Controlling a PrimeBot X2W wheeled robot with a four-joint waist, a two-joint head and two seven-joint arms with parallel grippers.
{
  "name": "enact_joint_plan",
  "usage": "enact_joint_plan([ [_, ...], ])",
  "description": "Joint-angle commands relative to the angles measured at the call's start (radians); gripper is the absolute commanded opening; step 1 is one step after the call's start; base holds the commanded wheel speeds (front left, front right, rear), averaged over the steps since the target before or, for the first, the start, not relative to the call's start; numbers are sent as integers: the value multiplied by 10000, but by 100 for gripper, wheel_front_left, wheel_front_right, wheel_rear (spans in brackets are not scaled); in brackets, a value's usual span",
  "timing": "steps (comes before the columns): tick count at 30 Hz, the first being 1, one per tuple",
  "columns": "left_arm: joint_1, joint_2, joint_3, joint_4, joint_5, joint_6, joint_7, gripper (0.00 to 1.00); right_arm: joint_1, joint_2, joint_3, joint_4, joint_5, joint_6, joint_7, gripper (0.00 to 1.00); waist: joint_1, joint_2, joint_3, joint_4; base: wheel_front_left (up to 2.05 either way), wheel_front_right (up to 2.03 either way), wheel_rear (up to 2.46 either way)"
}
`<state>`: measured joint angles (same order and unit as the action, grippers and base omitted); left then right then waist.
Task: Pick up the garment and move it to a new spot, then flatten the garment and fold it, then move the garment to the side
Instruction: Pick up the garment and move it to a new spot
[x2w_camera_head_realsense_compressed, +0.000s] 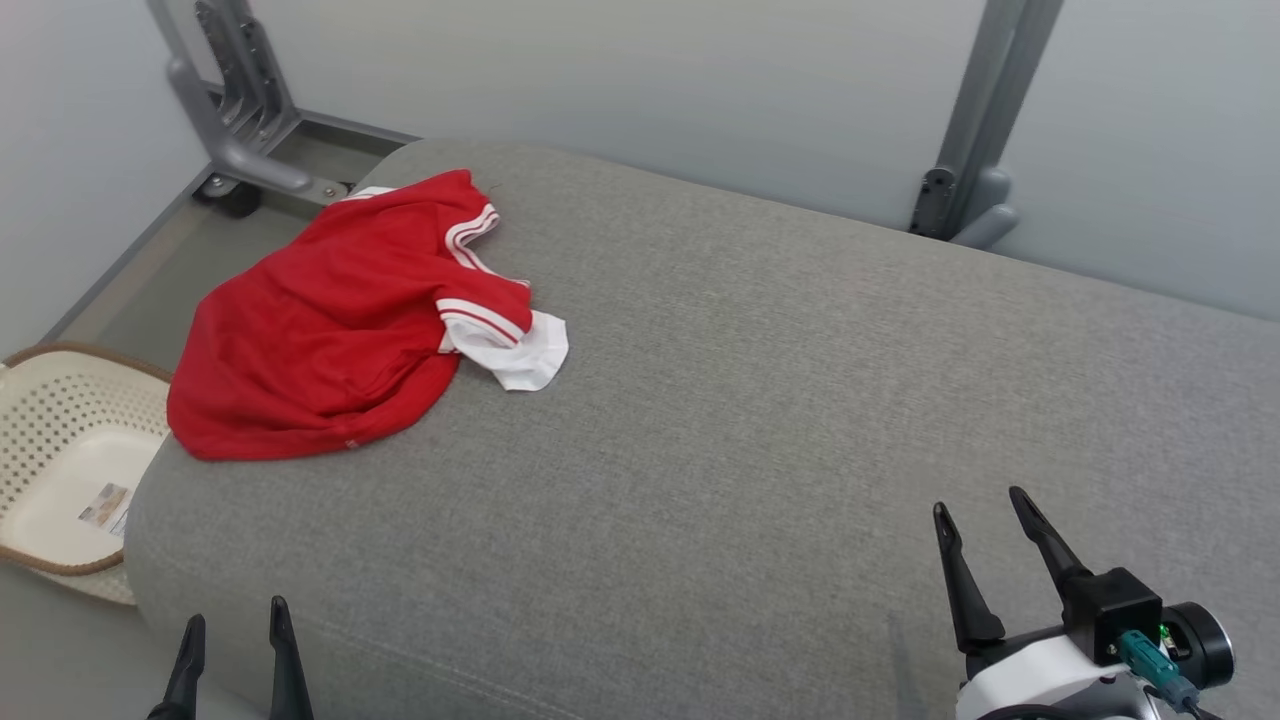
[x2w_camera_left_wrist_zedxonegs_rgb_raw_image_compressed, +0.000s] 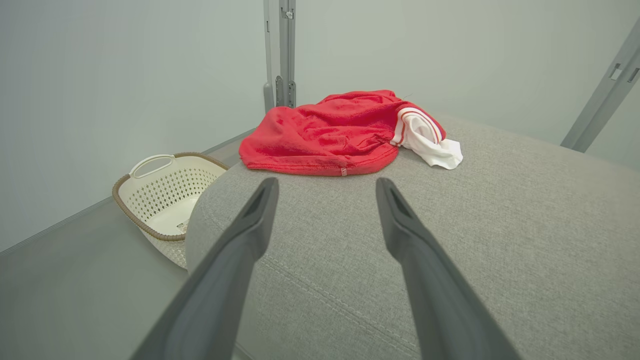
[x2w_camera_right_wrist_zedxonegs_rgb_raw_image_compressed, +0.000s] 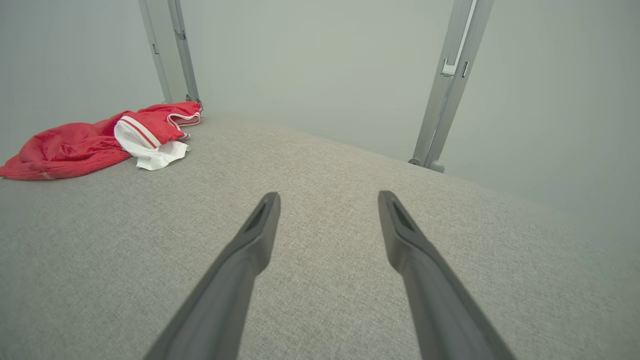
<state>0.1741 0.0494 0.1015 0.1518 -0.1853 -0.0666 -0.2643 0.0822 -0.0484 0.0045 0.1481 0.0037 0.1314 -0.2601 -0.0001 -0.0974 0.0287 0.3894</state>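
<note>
The garment is a crumpled red top with white sleeve trim, lying at the far left corner of the grey cushioned surface. Part of its hem hangs over the left edge. In the left wrist view the garment lies just ahead of the fingertips, and in the right wrist view the garment sits far off to the left. My left gripper stands open at the near left edge, nothing between its fingers. Over the near right part, my right gripper is open and empty too.
A cream perforated basket with a brown rim stands on the floor left of the cushion; the left wrist view has the basket too. Grey metal frame posts rise behind the surface against a pale wall.
</note>
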Motion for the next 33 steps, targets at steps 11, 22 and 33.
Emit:
enact_joint_plan([
  [11, -424, 18, -484, 232, -666, -75, 1, 100, -251, -535, 192, 66, 145, -14, -35, 100, 1, 0, 864, 1132, 0, 0, 0],
  [22, -5804, 194, -1495, 4380, -1808, -615, 7, 100, -1310, -2161, -1274, -1277, -244, -11, -33, 100, 1, 0, 4527, 512, 0, 0, 0],
  [33, -9582, 952, -1205, 8412, -2861, -639, 495, 100, -1946, -2662, -1281, -2061, -219, -11, -34, 100, 1, 0, 6456, -277, 0, 0, 0],
])
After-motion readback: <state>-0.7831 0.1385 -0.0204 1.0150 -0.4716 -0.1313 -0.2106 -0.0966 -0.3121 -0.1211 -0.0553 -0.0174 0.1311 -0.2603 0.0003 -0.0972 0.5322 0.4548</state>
